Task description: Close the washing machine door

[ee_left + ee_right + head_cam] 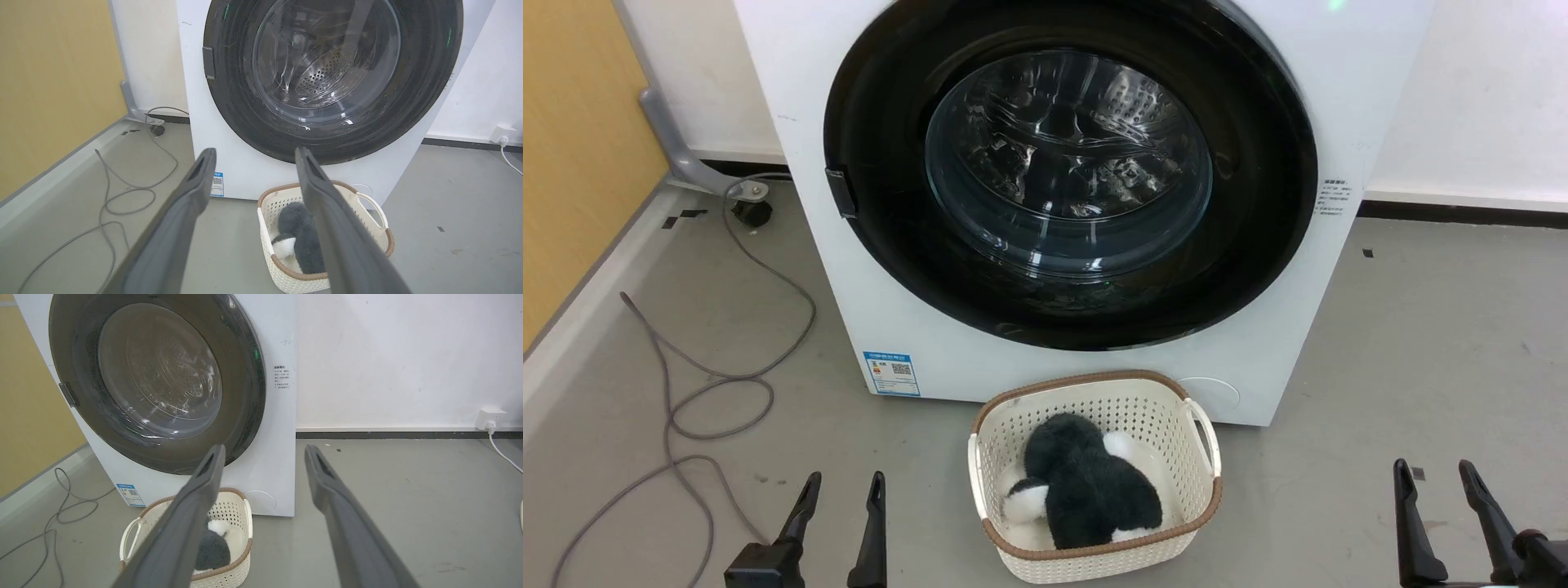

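The white washing machine (1045,376) stands straight ahead. Its round black door (1258,212) lies flat against the front, glossy side out, and the steel drum shows through the clear glass centre (1068,159). A small latch tab sits on the door's left rim. My left gripper (844,485) is open low at the left, well short of the machine. Low at the right my right gripper (1434,474) is open too, with nothing between its fingers. The door (425,81) and the washing machine (241,171) fill the upper left wrist view behind my open left gripper (254,154); the door (241,375) also shows beyond my open right gripper (265,451).
A cream perforated basket (1194,490) with a black-and-white plush toy (1086,486) sits on the floor right before the machine, between my grippers. A grey cable (703,392) loops across the floor at left, by a yellow wall. A wall socket (490,416) is at the far right.
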